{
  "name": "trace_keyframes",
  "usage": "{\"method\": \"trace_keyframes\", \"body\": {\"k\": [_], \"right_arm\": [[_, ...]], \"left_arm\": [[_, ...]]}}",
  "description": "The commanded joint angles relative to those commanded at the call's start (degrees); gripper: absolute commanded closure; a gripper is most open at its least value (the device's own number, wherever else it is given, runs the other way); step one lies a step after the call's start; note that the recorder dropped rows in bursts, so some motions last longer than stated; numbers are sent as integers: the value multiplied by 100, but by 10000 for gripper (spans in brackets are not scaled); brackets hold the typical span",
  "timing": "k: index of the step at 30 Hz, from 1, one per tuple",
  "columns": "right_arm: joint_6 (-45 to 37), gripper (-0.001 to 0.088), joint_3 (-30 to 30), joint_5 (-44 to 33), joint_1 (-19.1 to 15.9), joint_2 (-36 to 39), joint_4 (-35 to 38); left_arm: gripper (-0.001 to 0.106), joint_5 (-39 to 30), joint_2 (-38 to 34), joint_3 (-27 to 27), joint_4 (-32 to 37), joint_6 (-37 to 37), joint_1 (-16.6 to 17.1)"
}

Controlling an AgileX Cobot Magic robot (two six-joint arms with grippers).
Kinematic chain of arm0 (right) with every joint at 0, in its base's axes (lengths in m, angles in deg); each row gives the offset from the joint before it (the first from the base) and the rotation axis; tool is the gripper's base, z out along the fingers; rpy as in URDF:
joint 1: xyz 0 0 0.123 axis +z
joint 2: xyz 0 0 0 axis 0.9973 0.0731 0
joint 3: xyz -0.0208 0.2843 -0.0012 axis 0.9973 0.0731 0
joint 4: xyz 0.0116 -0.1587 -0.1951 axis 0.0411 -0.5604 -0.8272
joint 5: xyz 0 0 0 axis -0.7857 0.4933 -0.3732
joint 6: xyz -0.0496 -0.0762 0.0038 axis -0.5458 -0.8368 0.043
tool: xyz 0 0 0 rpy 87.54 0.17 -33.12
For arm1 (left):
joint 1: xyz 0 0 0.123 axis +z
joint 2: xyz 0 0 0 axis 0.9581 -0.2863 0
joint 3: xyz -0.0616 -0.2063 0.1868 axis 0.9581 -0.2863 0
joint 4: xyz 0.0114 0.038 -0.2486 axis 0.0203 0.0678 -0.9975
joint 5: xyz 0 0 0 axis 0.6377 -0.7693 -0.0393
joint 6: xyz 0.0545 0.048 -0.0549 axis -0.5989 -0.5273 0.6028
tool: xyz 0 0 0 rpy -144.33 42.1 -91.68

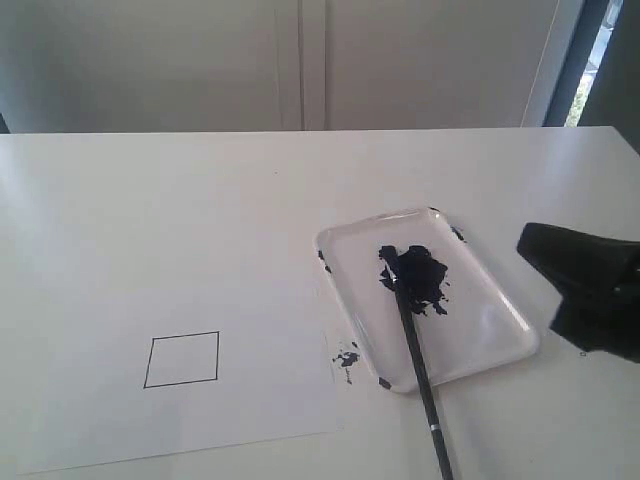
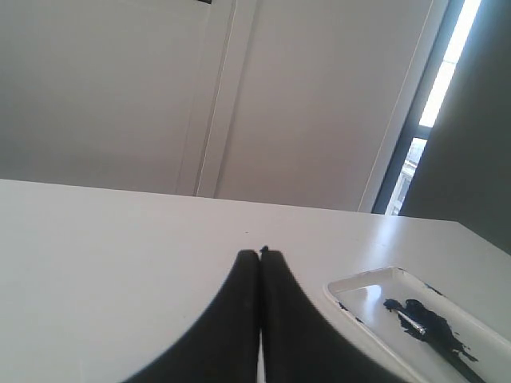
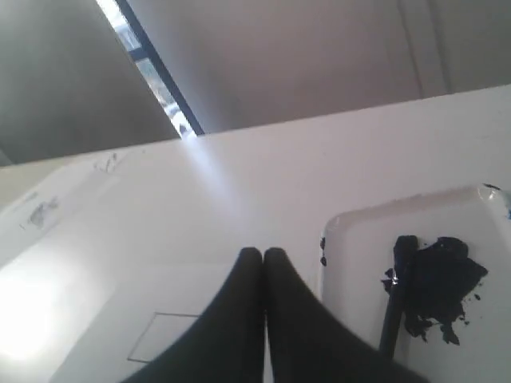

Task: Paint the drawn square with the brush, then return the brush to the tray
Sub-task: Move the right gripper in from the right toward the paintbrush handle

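Black and thin, the long stick-like paintbrush lay with its handle poking out over the near rim of the white glossy plastic tray. Its wet tip sat in the dark blue-black paint blob in the middle of the tray. A few dark paint specks sat just beside the tray's left rim, on a white paper sheet. Further left of the tray on that sheet was the small thin black-line drawn square. It was white inside, so no painting was done yet.

The right gripper hung just to the right of the tray, its two fingers pressed together with nothing between them. The left gripper was squeezed together and empty too, apart from the tray. Beyond the tray the white table ran back to a pale wall.

The job at that moment looked like picking up the brush. To do it well, the right gripper would need to spread its fingers, come down over the bare handle near the tray's rim, and pinch it firmly. A slow lift would help keep paint from dripping outside the square.
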Motion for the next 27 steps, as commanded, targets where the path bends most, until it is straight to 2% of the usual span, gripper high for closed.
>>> {"method": "trace_keyframes", "body": {"k": [4,9,14,27], "right_arm": [[-779,868,0,24,0,806,456],[-1497,868,11,258,0,1253,962],[-1631,868,238,234,0,1268,1120],[-1612,868,1372,311,0,1268,2123]], "left_arm": [[1053,0,0,0,0,0,0],[1053,0,0,0,0,0,0],[1053,0,0,0,0,0,0],[1053,0,0,0,0,0,0]]}}
